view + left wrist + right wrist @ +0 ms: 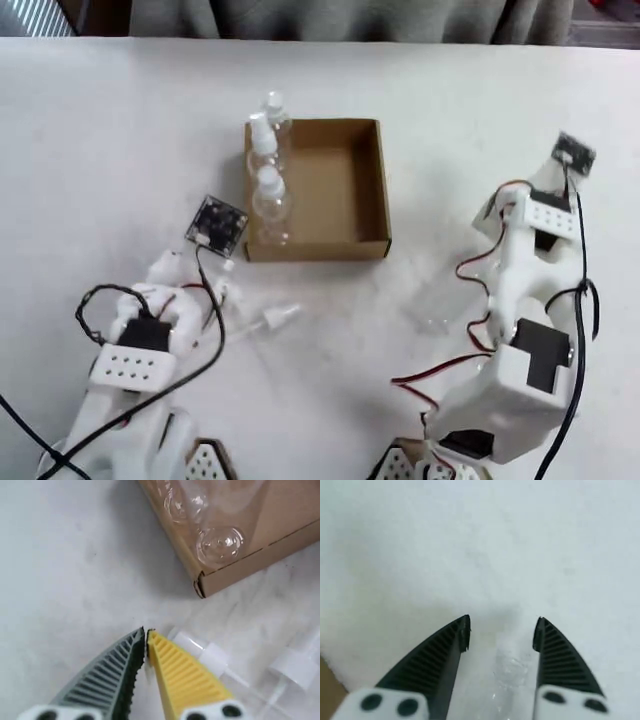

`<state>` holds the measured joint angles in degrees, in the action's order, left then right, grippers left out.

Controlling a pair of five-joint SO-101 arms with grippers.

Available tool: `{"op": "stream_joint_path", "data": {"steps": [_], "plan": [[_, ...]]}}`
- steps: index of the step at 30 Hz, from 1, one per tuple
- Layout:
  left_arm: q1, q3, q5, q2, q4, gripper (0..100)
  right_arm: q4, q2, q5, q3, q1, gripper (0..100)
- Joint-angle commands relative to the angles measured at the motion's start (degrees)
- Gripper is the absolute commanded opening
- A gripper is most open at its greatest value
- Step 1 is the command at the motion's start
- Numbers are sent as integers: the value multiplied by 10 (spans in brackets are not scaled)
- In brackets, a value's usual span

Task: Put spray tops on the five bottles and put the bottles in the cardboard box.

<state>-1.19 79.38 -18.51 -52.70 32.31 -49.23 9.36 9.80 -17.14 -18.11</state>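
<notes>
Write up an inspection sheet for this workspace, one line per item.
Surface: white table, nothing spilled.
Job's things: open brown cardboard box with clear plastic bottles, already topped, along one wall. A loose white spray top lies on the table. What looks like another clear bottle lies nearer the right arm.
Clutter: nothing seen.
Grippers: left pincer shut, empty, beside the spray top. Right pincer open over the table.
Cables: black cable on the left arm, red wires on the right.
Surroundings: grey curtain behind the table.

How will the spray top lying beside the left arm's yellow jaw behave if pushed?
The spray top is small plastic, so probably light and easily slid. Its round collar, lying sideways, may let it roll. The thin tube looks bendable.
</notes>
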Motion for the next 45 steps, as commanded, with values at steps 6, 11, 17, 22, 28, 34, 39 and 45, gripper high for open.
{"op": "stream_joint_path", "data": {"steps": [6,11,17,22,28,34,39,45], "plan": [[-1,-2,-5,2,1,21,-211,-10,-28,126,1,212],[-5,0,-6,2,0,21,-292,-11,13,125,10,215],[-6,7,-7,1,-4,21,-321,-11,14,124,39,216],[-6,7,-7,1,-4,21,-325,-11,14,117,53,245],[-6,7,-7,1,-4,21,-284,-11,40,59,60,255],[-6,8,-7,1,-4,21,-210,-5,63,8,58,255],[-6,8,-7,1,-4,21,-189,2,74,4,58,254],[-5,8,-7,1,-3,21,-195,71,61,42,55,245]]}}
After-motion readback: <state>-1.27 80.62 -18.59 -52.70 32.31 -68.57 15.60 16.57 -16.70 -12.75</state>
